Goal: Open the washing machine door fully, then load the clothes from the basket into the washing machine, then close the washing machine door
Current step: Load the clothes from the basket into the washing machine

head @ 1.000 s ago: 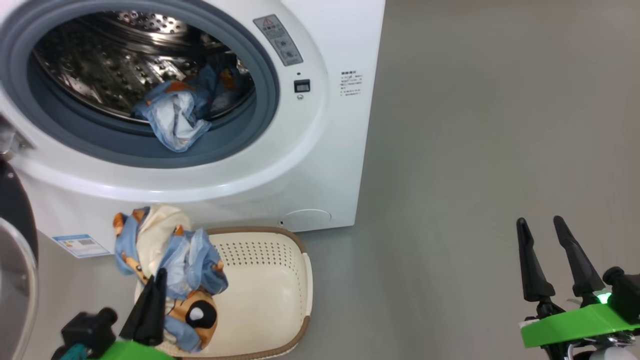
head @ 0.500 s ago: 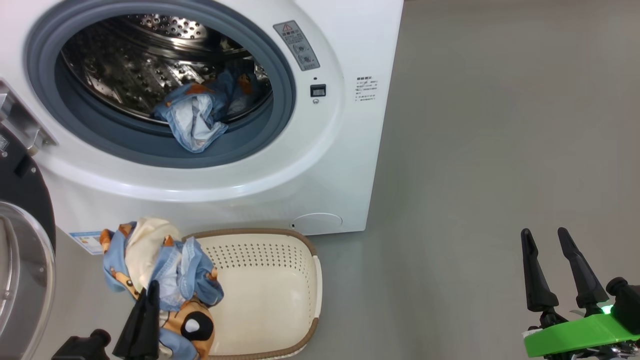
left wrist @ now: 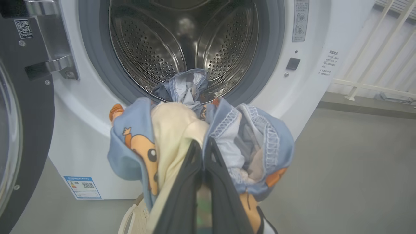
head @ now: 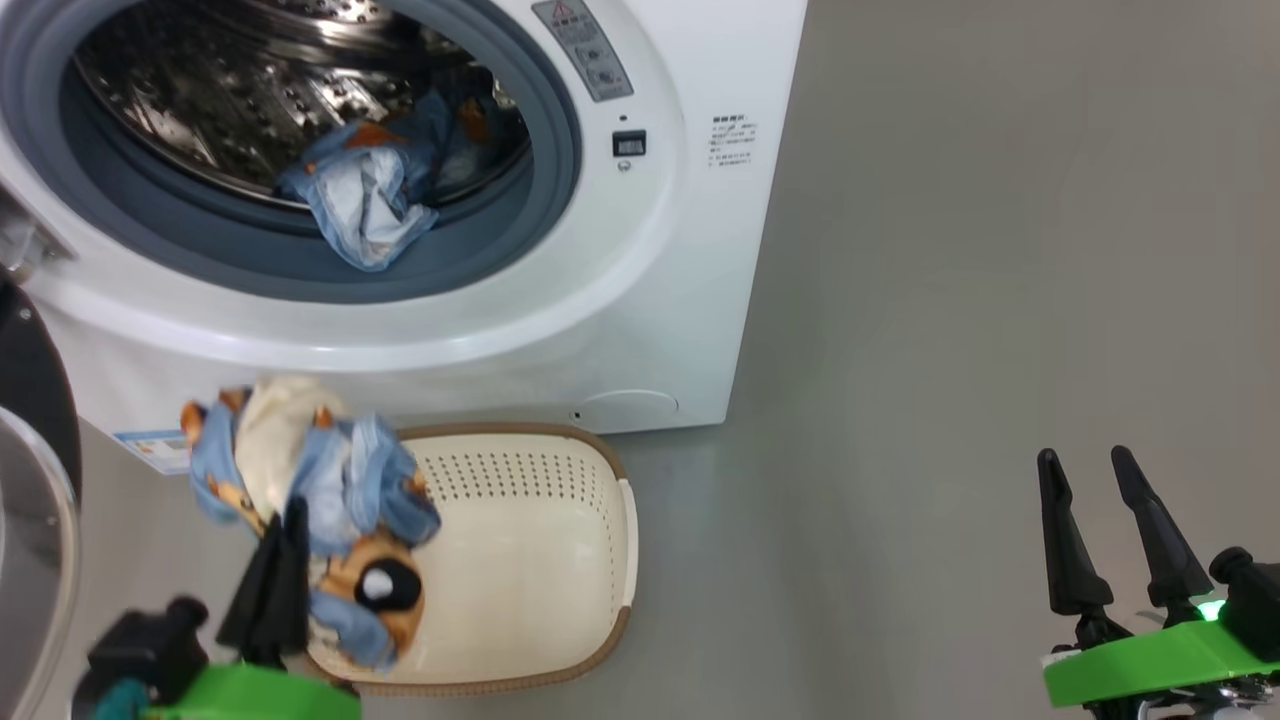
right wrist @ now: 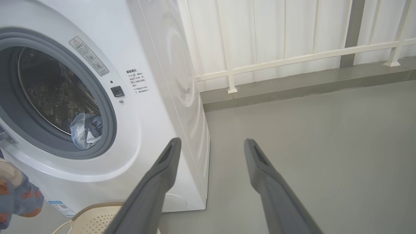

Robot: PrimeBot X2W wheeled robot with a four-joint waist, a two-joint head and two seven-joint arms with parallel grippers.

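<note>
Loading is the step in hand. The washing machine door point(head: 35, 400) stands swung open at the left side of the washing machine point(head: 660, 300). One garment point(head: 365, 205) lies at the front of the drum point(left wrist: 182, 35), with a part of it hanging over the grey rubber ring point(head: 480, 270).

The left end effector point(left wrist: 202, 143) has its fingers pressed together on a bundle of clothes point(head: 300, 470) in blue and cream. It holds the bundle in the air above the left end of the basket point(head: 560, 440), lower than the drum opening. The basket stands on the floor, just beside the foot of the machine. The bundle hides the left end of the basket, so I cannot tell if more clothes lie there. The right end effector point(head: 1083, 455) is spread and holds nothing; it hangs over bare floor, well apart to the right.

I judge that the next move must lift the bundle to the height of the opening and carry it forward, past the ring and deep into the drum, before the fingers let go. The loose ends hang low on both sides of the fingers and may catch on the ring. The garment on the ring probably needs a push inward too, or the door may close on it.
</note>
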